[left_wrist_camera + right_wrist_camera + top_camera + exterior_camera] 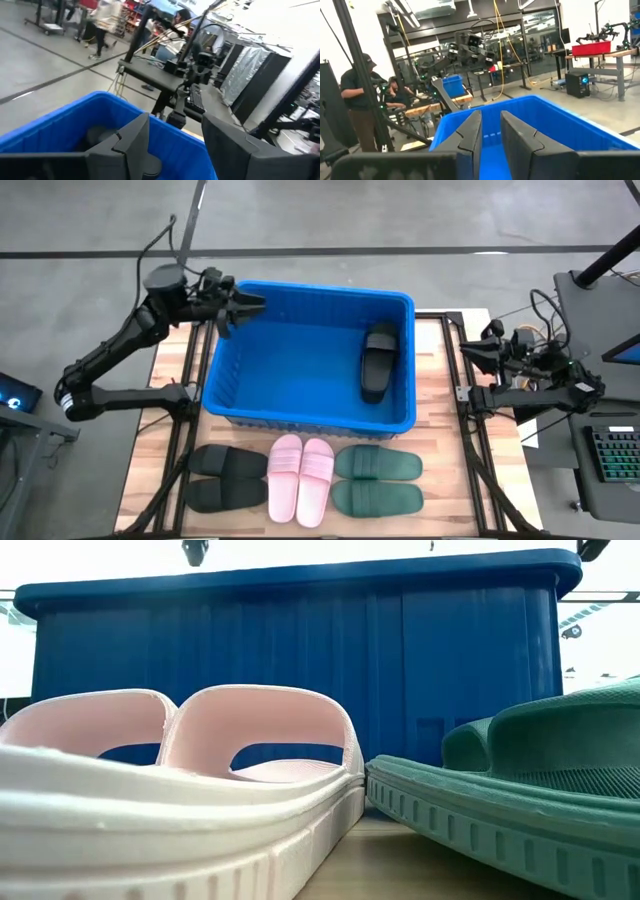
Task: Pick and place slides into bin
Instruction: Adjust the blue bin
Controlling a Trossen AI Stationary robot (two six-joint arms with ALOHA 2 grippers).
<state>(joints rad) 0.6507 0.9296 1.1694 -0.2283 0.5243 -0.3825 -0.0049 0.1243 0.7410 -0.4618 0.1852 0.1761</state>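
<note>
Black (226, 478), pink (301, 478) and green slides (378, 481) wait on the table's near edge, one black slide (379, 361) already lies in the blue bin (225, 340), so the left gripper (248, 308), jaws spread and empty over its far corner, must descend for another, while the right gripper (470, 348) waits narrowly parted beside the table.

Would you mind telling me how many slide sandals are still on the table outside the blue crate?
6, in a row in front of the bright blue plastic crate: black rubber pair, light pink pair, dark green pair. One more black slide lies inside the crate.
</note>
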